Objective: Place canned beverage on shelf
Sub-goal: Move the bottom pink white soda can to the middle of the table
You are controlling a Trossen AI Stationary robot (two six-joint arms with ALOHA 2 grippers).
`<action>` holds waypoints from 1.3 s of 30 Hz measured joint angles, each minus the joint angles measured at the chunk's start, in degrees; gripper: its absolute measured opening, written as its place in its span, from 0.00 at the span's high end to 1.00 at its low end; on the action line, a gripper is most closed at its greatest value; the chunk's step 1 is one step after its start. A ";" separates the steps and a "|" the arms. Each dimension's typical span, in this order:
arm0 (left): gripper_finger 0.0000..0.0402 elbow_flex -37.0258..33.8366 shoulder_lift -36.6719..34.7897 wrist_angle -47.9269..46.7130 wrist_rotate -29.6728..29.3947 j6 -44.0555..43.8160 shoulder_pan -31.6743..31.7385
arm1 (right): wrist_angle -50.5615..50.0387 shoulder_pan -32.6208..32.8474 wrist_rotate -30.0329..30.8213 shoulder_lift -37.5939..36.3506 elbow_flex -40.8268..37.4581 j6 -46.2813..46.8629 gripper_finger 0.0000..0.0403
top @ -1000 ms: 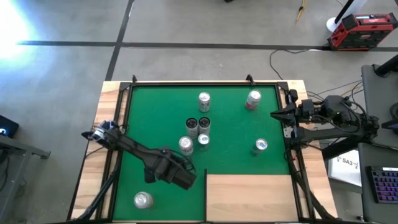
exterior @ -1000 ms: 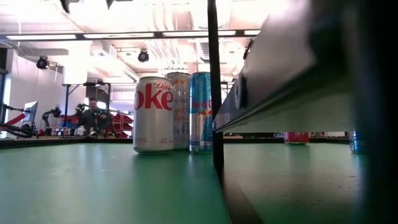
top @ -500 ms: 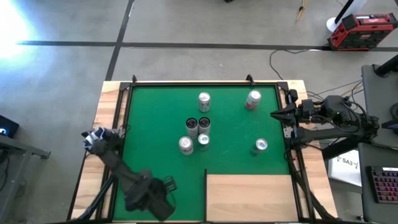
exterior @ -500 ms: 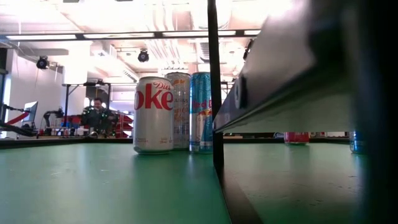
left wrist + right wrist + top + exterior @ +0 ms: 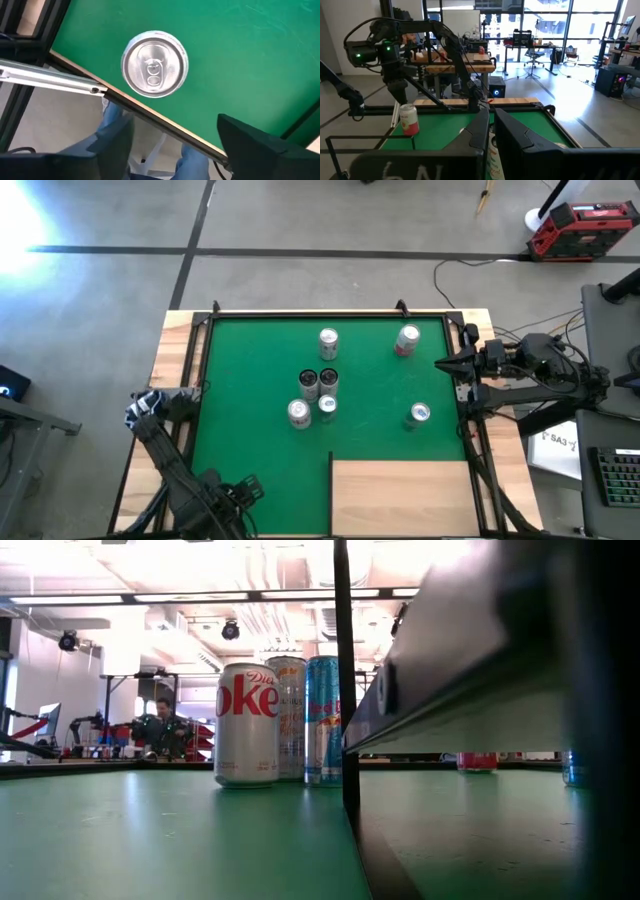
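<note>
A silver can (image 5: 155, 63) stands upright on its base on the green mat (image 5: 260, 45), close to the mat's near-left corner. My left gripper (image 5: 175, 122) hangs open above it, pointing straight down, with the can off to one side of its gap and untouched. In the high view the left arm (image 5: 225, 502) hides this can. The shelf (image 5: 400, 495) is a pale plywood panel at the near right. Several more cans (image 5: 318, 395) stand mid-mat. My right gripper (image 5: 440, 363) waits shut at the right edge.
Two cans (image 5: 329, 340) (image 5: 407, 340) stand near the far edge, and one (image 5: 419, 414) stands toward the right. A wooden edge with a black rail (image 5: 75, 82) runs just beside the silver can. A person's blue trouser legs (image 5: 112, 127) show beyond that edge.
My left arm has swung from the middle of the mat's near half toward the near-left corner, and its wrist has rolled. The silver can there, in plain sight a second ago in the high view, is now under the arm.
</note>
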 joint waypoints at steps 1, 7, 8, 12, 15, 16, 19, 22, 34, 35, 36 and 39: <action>0.27 0.00 0.17 -0.01 0.10 -0.63 -0.19 | 0.00 0.02 0.00 -0.02 0.02 0.00 0.94; 0.07 -1.93 1.26 0.03 2.00 -4.99 -0.88 | 0.00 0.01 0.00 -0.02 0.00 0.00 0.94; 0.04 -2.77 1.26 0.03 2.05 -5.07 -0.97 | 0.00 0.00 0.01 -0.01 0.00 0.00 0.94; 0.03 -6.21 1.33 1.54 2.03 -5.28 -1.07 | 0.00 0.00 0.00 0.00 0.00 0.00 0.94; 0.04 -8.43 1.33 3.56 1.97 -5.34 -0.98 | 0.00 0.01 0.01 0.00 0.00 0.00 0.94; 0.04 -9.02 1.33 4.46 1.88 -5.37 -0.98 | 0.00 0.01 0.00 0.00 0.00 0.00 0.94; 0.04 -10.88 1.31 6.76 1.61 -5.39 -0.98 | 0.00 0.00 0.00 0.00 0.00 0.00 0.94; 0.04 -12.96 1.31 8.86 1.60 -5.39 -0.98 | 0.00 0.01 0.01 0.00 0.00 0.00 0.94; 0.04 -19.28 1.31 11.62 1.57 -5.39 -0.81 | 0.00 0.01 0.01 0.00 0.00 0.00 0.94; 0.04 -19.62 1.31 11.84 1.60 -5.39 -0.81 | 0.00 0.02 0.00 0.00 0.01 0.00 0.94; 0.05 -19.86 1.31 12.13 1.66 -5.39 -0.81 | 0.00 0.02 0.00 -0.01 0.00 0.00 0.94; 0.08 -20.17 1.29 13.15 1.98 -5.37 -0.81 | 0.00 0.02 0.00 -0.01 0.01 0.00 0.94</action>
